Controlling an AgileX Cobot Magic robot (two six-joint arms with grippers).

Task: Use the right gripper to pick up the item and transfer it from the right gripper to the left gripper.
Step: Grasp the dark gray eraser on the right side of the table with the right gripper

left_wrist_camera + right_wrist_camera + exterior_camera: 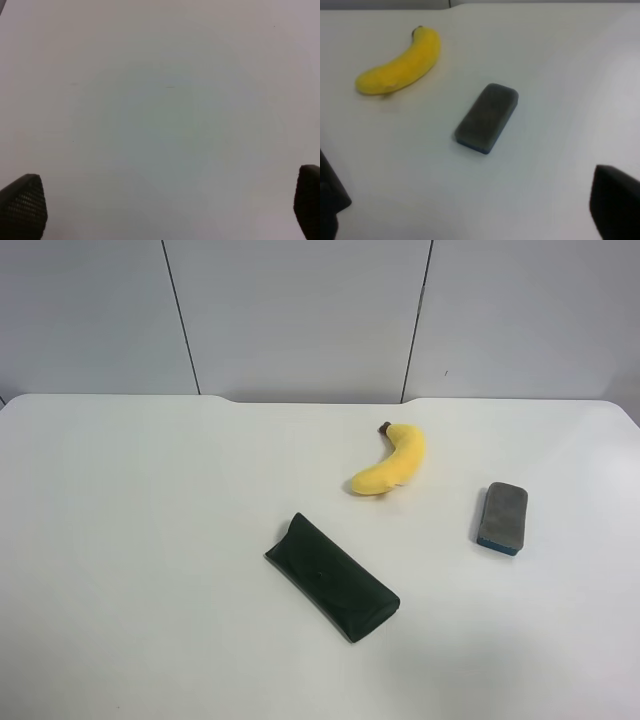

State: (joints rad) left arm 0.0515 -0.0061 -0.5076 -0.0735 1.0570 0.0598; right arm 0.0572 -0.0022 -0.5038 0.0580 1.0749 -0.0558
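Note:
The board eraser (pixel 502 517), grey felt on a thin blue base, lies flat on the white table (pixel 150 540) at the right of the exterior high view. It also shows in the right wrist view (pixel 486 118), lying ahead of my right gripper (pixel 470 210), whose black fingers stand wide apart with nothing between them. My left gripper (pixel 165 210) is open and empty over bare table, its fingertips (pixel 22 205) at the frame's corners. Neither arm shows in the exterior high view.
A yellow plush banana (pixel 391 460) lies beyond and left of the eraser, also in the right wrist view (pixel 400 62). A long dark-green pouch (pixel 331 576) lies diagonally near the table's middle. A grey panelled wall stands behind the table.

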